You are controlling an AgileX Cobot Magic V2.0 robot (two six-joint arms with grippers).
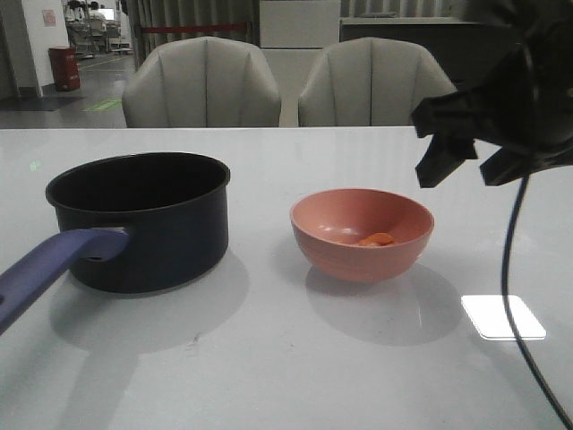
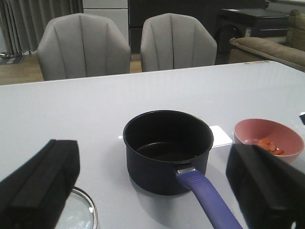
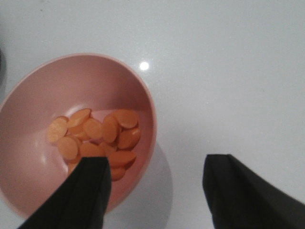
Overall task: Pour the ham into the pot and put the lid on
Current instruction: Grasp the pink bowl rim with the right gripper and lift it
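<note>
The right claw was held in the air, well above the tabletop, its fingers spread apart and nothing between them. In the right wrist view, one finger hung over the rim of the bowl and the other stood outside it. The left claw was likewise spread wide, nothing gripped, both fingers clear of contact. A dark cable trailed down from the right arm.

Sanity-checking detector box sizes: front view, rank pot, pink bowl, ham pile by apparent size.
1. pot, clearly largest, even without its handle.
2. pink bowl, narrower and shallower; it sits at similar depth, so the ranking is fair.
3. ham, only a small orange patch shows above the bowl's near rim.
</note>
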